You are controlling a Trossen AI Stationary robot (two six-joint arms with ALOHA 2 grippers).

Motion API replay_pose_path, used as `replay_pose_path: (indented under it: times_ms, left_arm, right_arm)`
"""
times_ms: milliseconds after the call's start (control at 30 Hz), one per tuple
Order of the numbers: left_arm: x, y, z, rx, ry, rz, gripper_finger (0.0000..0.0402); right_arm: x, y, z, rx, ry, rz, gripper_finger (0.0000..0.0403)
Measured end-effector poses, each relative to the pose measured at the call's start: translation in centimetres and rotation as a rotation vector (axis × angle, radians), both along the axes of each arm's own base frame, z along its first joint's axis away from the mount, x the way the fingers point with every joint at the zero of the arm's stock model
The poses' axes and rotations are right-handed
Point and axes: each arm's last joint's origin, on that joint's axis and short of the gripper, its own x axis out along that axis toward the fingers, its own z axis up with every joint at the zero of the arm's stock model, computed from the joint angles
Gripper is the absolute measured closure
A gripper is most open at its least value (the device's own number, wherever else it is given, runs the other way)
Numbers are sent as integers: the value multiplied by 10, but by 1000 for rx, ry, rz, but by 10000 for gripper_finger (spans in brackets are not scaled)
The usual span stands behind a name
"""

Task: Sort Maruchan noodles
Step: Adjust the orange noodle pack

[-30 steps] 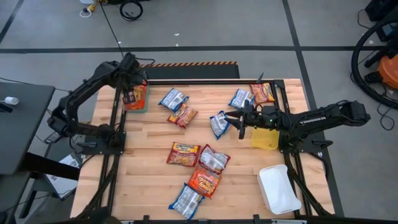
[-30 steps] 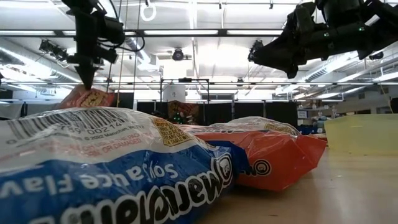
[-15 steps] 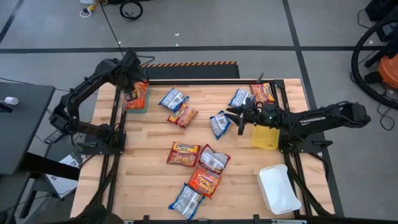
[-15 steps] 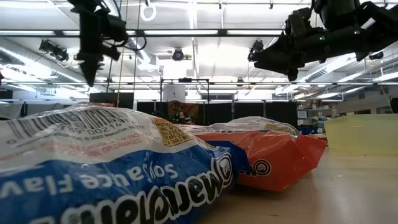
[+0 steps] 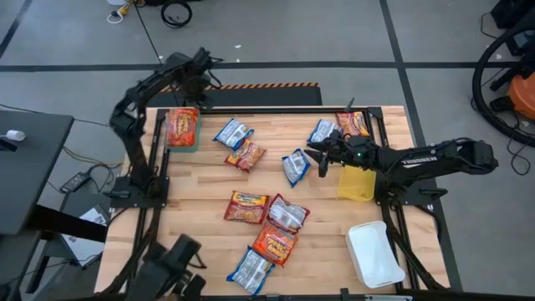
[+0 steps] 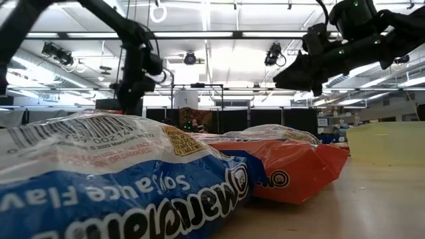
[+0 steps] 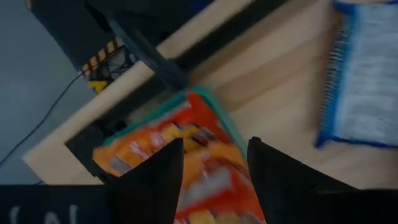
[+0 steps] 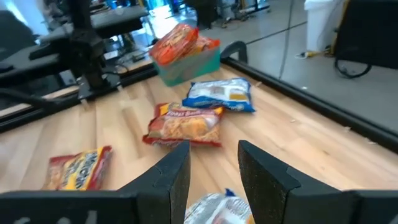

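teal bin (image 5: 183, 142) at the table's far left corner: orange-red packets (image 5: 180, 125) lying in it; yellow bin (image 5: 356, 184) and white bin (image 5: 374, 253) on the right side, contents not visible. left gripper (image 5: 203, 65) beyond the far edge, fingers spread, empty; right gripper (image 5: 316, 156) over a blue-and-white packet (image 5: 294, 165), fingers parted, empty. remaining maruchan noodles (image 5: 269, 219) scattered mid-table, bare wood along the left edge
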Motion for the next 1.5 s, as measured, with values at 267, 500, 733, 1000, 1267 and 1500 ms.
replay_pose_path:
  times_ms: [267, 500, 733, 1000, 1267, 1500]
  left_arm:
    - [-28, 42, -16, -91, -22, -45, 218]
    - [-61, 57, -34, -228, -101, -24, 219]
    - [-54, 54, -50, -336, -84, -43, 219]
    - [-38, 49, -61, -377, 18, -163, 247]
    - [-30, 41, -60, -428, 27, -238, 390]
    - [-27, 34, -44, -437, 39, -212, 397]
  right_arm:
    - [1, 9, -4, 74, 26, 90, 262]
    - [1, 18, -9, 106, 76, 163, 262]
    - [2, 22, -10, 111, 82, 197, 262]
    - [2, 24, -10, 105, 84, 210, 262]
    - [2, 21, -10, 25, 104, 219, 262]
    - [1, 15, -10, -20, 115, 201, 262]
